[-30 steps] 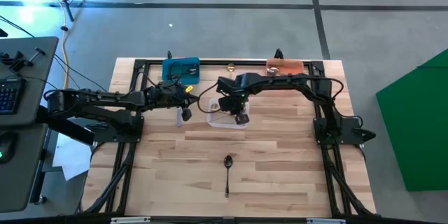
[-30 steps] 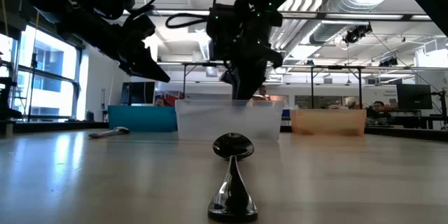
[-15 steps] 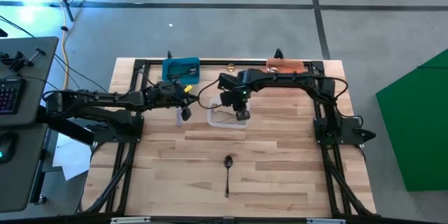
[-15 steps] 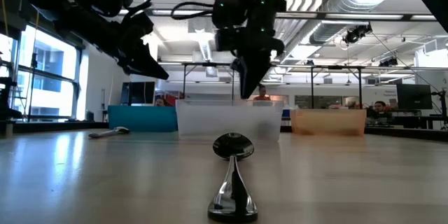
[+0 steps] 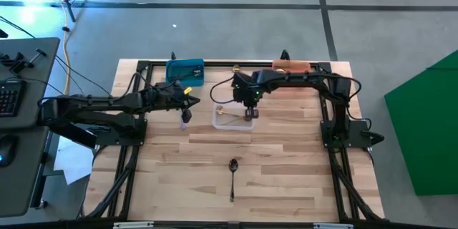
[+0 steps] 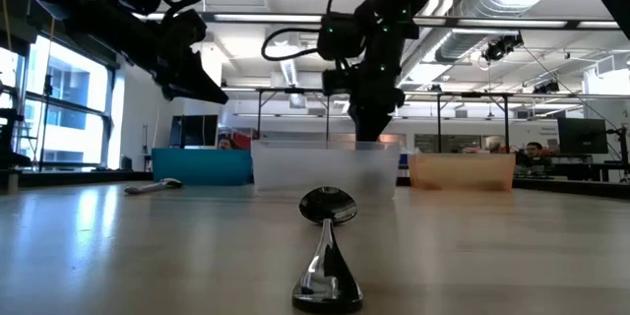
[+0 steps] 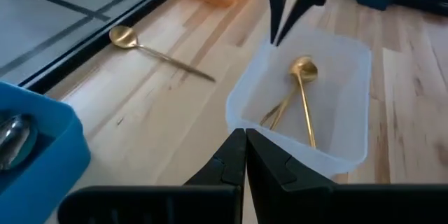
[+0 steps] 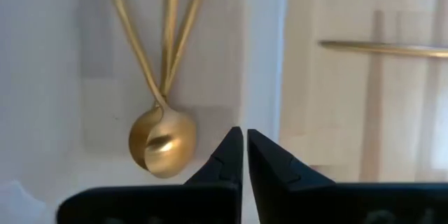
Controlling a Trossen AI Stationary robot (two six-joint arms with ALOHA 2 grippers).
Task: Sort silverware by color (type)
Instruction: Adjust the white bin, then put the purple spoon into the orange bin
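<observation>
Black spoon (image 5: 232,169) lies lower centre on the wood table (image 5: 286,179). Gold spoons (image 7: 297,94) in clear bin (image 5: 230,118). Right gripper (image 5: 251,111) above it, fingers pressed together; left gripper (image 5: 186,114) likewise, empty.

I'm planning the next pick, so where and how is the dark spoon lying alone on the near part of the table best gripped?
Probably at mid-handle, from straight above. The dark spoon lies flat on the table, bowl toward the bins, slim handle toward the near edge. Fingers closing across the handle suit it; the rounded bowl looks likelier to slip.
</observation>
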